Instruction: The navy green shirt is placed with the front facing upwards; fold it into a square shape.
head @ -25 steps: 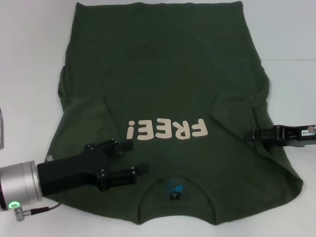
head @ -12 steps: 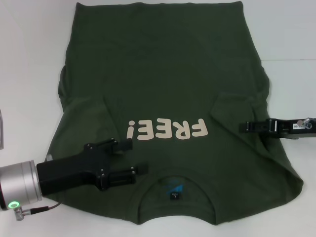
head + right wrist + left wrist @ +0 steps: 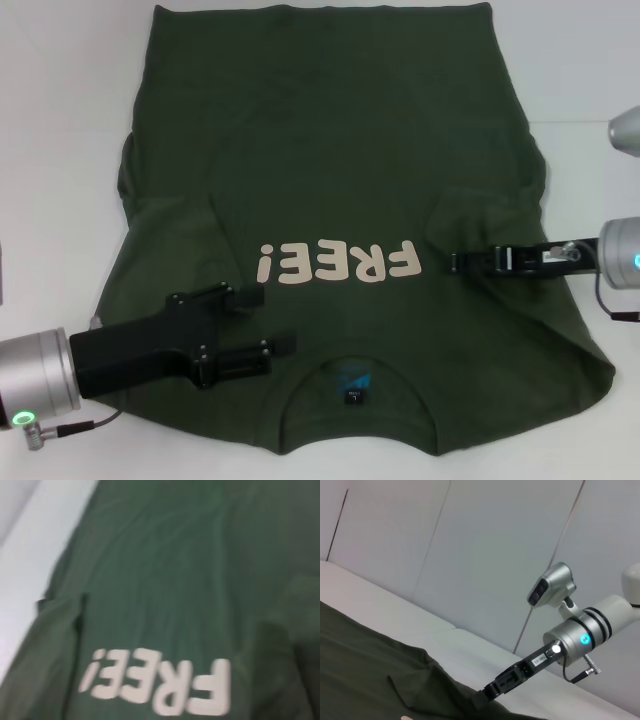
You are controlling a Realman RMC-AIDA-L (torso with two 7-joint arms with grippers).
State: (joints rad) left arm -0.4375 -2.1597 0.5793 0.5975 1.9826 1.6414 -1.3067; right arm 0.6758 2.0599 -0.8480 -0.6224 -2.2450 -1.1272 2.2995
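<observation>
A: Where's the navy green shirt [image 3: 330,200]?
B: Flat on the table [image 3: 60,150], lettering up, both sleeves folded inward.
A: Jaws?
B: Left gripper [image 3: 272,318] wide above the collar side; right gripper [image 3: 458,262] wide, low at the sleeve fold, likely for pinching.

table [image 3: 60,120] bare beside shirt [image 3: 330,150] | left gripper [image 3: 270,320], right gripper [image 3: 462,262] over chest

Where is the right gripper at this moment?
In the head view, the right gripper is on the robot's right, over the navy green shirt, at its folded-in sleeve, just right of the "FREE!" lettering.
</observation>
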